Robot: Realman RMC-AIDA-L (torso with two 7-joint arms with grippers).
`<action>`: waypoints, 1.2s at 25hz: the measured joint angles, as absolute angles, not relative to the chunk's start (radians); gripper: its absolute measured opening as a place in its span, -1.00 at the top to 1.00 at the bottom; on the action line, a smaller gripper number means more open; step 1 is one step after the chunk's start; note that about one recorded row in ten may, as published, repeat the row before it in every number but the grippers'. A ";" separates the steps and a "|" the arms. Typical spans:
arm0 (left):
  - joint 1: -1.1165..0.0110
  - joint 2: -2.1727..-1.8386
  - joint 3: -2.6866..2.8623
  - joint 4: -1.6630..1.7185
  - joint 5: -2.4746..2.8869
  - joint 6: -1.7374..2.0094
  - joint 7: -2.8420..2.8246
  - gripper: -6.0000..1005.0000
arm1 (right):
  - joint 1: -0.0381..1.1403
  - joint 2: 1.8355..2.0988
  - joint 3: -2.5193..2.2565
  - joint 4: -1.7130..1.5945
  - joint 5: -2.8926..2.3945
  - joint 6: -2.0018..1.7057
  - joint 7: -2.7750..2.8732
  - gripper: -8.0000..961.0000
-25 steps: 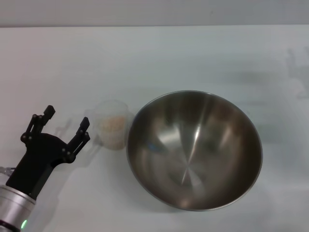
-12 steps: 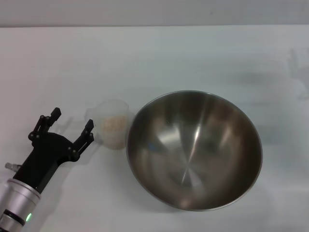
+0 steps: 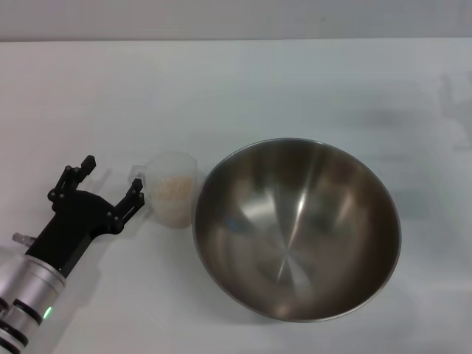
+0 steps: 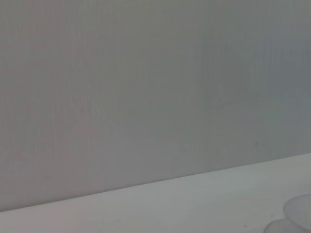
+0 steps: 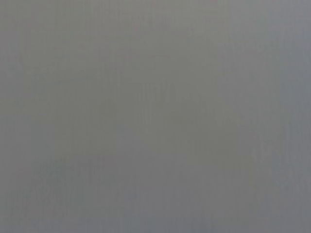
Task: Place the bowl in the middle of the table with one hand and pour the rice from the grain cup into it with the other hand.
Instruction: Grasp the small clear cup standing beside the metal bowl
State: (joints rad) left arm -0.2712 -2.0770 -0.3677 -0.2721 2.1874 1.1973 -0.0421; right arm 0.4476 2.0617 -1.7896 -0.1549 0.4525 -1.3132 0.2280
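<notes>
The large steel bowl [image 3: 297, 227] sits on the white table [image 3: 236, 96], right of centre in the head view. The translucent grain cup [image 3: 172, 190] stands upright against the bowl's left rim, with a pile of rice [image 3: 172, 193] inside. My left gripper [image 3: 112, 181] is open, just left of the cup; one fingertip is close to the cup's handle side, and it holds nothing. A pale edge of the cup [image 4: 297, 216] shows in the left wrist view. My right gripper is out of view.
The table's far edge [image 3: 236, 40] runs along the top of the head view. The right wrist view shows only a plain grey surface.
My left gripper has moved right and slightly forward toward the cup, still open. The cup and the bowl have stayed in place.
</notes>
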 joint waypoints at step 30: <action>-0.279 -2.076 -0.400 -0.284 2.193 1.193 -0.049 0.34 | 0.462 2.059 -1.788 -0.161 0.454 -1.284 0.228 0.00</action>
State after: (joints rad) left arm -0.2789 -2.0763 -0.3995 -0.2840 2.1934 1.1930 -0.0492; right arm 0.4617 2.0589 -1.7881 -0.1614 0.4542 -1.2843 0.2282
